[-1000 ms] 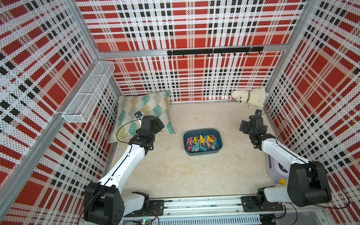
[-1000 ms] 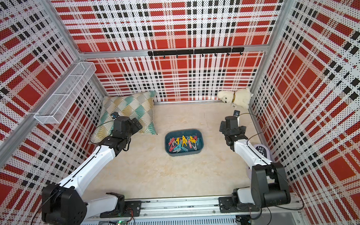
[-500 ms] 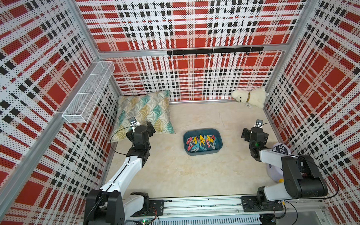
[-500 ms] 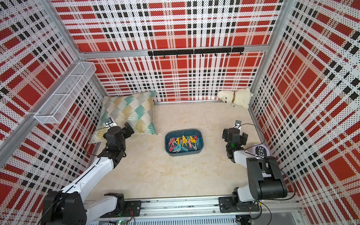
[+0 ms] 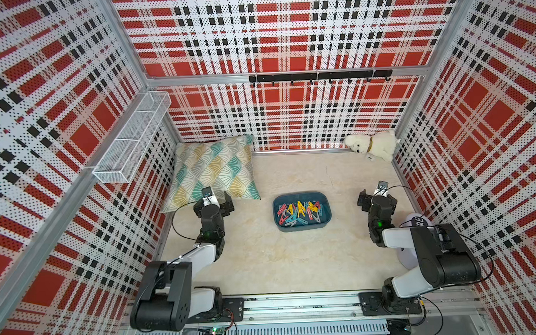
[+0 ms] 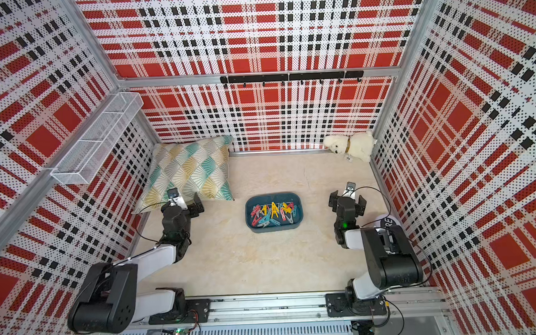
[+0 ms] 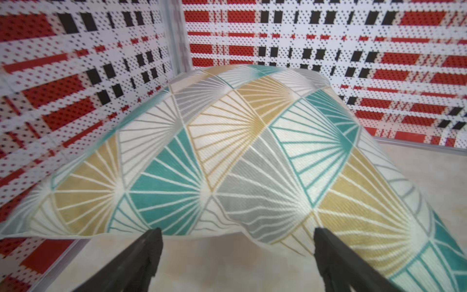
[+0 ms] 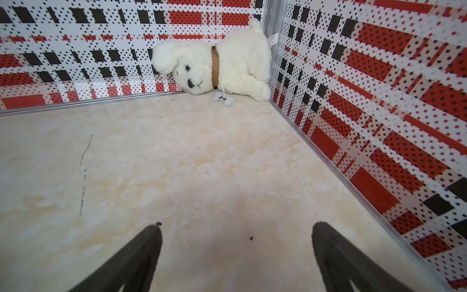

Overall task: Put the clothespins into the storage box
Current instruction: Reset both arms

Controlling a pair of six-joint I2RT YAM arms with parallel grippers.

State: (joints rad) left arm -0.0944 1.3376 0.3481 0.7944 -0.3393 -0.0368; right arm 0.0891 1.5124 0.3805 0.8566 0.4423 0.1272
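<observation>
— many clothespins (image 5: 300, 213), where do they lie?
— all that i can see lie inside the storage box (image 5: 305, 228), in a mixed heap of red, yellow, teal and grey. the box sits flat on the table (image 5: 279, 260), about midway between the two arms in both top views.
— and the left gripper (image 5: 214, 204)?
— its jaws stand wide apart and they hold nothing. in the left wrist view the two black fingers (image 7: 141, 255) frame bare table, and the patterned pillow (image 7: 227, 151) lies just in front of them.
— the right gripper (image 5: 376, 198)?
— the same: spread wide, empty, above the table near the wall on its side, well apart from the box. its wrist view shows a plush dog (image 8: 222, 65) lying in the far corner.
— what stands behind the right arm?
— a white thing (image 5: 416, 223) with white letters on a dark label. the arm covers most of it, so it is perhaps a container; i cannot tell.
— and on the walls?
— a wire basket (image 5: 131, 142) hangs on the wall beside the left arm, and a black hook rail (image 5: 318, 76) on the back wall.
</observation>
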